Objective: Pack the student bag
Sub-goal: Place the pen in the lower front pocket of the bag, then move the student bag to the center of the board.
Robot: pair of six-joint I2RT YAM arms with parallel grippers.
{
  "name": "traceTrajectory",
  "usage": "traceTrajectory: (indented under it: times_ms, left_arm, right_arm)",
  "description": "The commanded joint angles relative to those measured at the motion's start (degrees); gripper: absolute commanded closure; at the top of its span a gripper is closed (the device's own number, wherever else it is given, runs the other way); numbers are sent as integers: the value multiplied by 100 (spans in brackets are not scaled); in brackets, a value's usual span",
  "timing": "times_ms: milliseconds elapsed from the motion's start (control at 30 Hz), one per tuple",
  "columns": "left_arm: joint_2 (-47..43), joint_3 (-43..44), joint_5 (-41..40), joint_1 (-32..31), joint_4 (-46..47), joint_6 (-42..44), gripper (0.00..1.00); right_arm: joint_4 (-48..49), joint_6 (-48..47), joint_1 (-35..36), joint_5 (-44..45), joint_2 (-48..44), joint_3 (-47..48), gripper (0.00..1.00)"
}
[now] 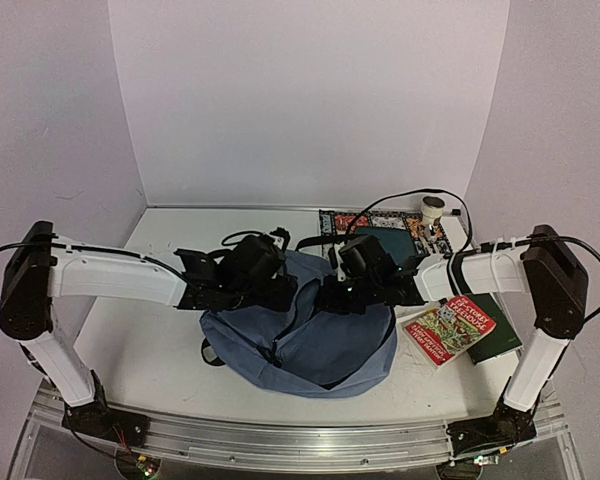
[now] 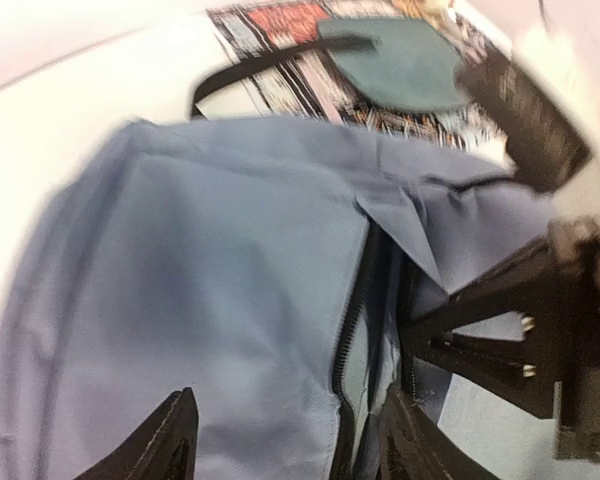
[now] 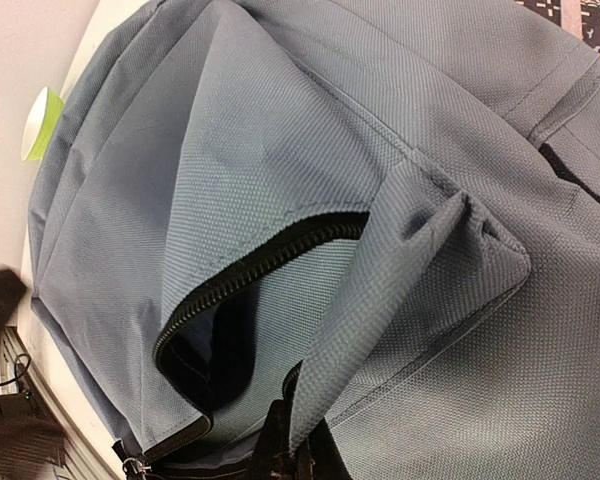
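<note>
Your student bag [image 1: 310, 345] is lying on the tabletop [image 1: 140, 340] at the near middle, just ahead of the arm bases. Both tools are meeting over its zipper opening. Your left tool [image 2: 285, 455] is hovering spread wide above the slate-blue fabric, with its fingers straddling the open zipper [image 2: 352, 320]. Your right tool [image 3: 285, 452] is pressing together on the fabric beside the zipper mouth, and a fold is standing up in a peak just beyond it. The two tools are sitting very close together and crowding the opening.

Right of the bag, a colourful book [image 1: 450, 328] is overlapping a dark green one [image 1: 502, 338]. Farther back, a teal pouch [image 1: 392, 240] is resting on a patterned flat sheet [image 1: 380, 222], and a white roll [image 1: 435, 207] is sitting near the far corner.

The bag is slumping, soft and creased, and its zipper is gaping partway, showing a dark inside.
</note>
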Motion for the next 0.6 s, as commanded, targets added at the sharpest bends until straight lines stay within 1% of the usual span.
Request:
traceTrajectory:
  times_ms: [0, 233, 333, 433, 567]
  left_arm:
    - [-624, -160, -322, 345, -462, -272, 30]
    - [-1243, -844, 228, 1327, -770, -459, 22]
    - [-1389, -1054, 485, 1713, -838, -441, 20]
    - [-1367, -1198, 994, 2051, -844, -486, 19]
    - [-1002, -1132, 1564, 2131, -832, -520, 20]
  right_arm:
    - [-119, -8, -8, 113, -186, 166, 100]
    - [-176, -46, -7, 103, -184, 233, 100]
    - [-195, -49, -5, 112, -226, 241, 100]
    - [-213, -58, -2, 121, -279, 256, 100]
    - [-245, -47, -6, 216, -381, 276, 100]
